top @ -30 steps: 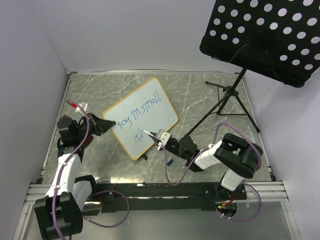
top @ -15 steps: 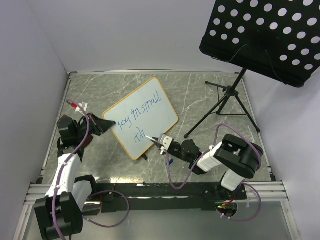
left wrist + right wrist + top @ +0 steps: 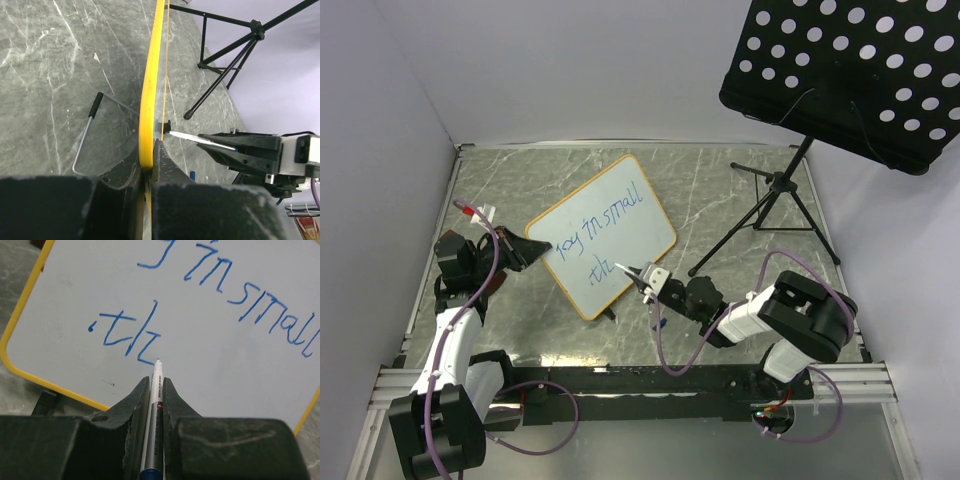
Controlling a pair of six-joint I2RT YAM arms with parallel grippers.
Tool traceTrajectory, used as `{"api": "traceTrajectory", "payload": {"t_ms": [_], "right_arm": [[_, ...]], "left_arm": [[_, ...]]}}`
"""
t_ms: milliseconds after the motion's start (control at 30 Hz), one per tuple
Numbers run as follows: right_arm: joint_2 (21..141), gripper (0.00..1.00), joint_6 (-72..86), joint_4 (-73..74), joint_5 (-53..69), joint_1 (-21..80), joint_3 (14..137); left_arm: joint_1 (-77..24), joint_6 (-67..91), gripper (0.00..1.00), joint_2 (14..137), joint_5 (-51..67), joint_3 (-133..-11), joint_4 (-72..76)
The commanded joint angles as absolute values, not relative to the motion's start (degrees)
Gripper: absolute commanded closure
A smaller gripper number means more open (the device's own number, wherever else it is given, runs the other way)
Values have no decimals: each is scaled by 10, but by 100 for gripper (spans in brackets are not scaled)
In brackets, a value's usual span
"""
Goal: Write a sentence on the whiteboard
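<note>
Grey marbled tabletop [image 3: 720,190], whiteboard [image 3: 645,238] propped left of centre, blue sentence [image 3: 610,215] reading "joy in small" with "th" beneath; left gripper [image 3: 149,167] clamped on its yellow edge; right gripper [image 3: 156,382] pinching a marker [image 3: 157,368], tip at the last stroke; black music stand [image 3: 840,70] back right

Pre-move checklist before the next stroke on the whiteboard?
1. Hold of left claw on whiteboard edge: ok, shut on it.
2. Hold of right claw on marker: ok, shut on it.
3. Tip of marker touching whiteboard: cannot tell.
4. Tip just past last stroke of sentence: ok.
5. Whole sentence written: not ok, second line reads only "th".
6. Blank space right of "th": ok.
</note>
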State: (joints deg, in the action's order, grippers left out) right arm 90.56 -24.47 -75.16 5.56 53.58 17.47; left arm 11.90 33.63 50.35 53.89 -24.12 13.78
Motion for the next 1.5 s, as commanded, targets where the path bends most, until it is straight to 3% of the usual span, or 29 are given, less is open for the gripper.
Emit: {"api": "traceTrajectory", "payload": {"t_ms": [0,1467], "right_arm": [[869,100,-236,-830,69,533,199],[907,100,-207,-823,95,505,237]], "left_arm": [[112,286,99,496,558,-250,130],[112,286,99,499,560,-250,133]]}}
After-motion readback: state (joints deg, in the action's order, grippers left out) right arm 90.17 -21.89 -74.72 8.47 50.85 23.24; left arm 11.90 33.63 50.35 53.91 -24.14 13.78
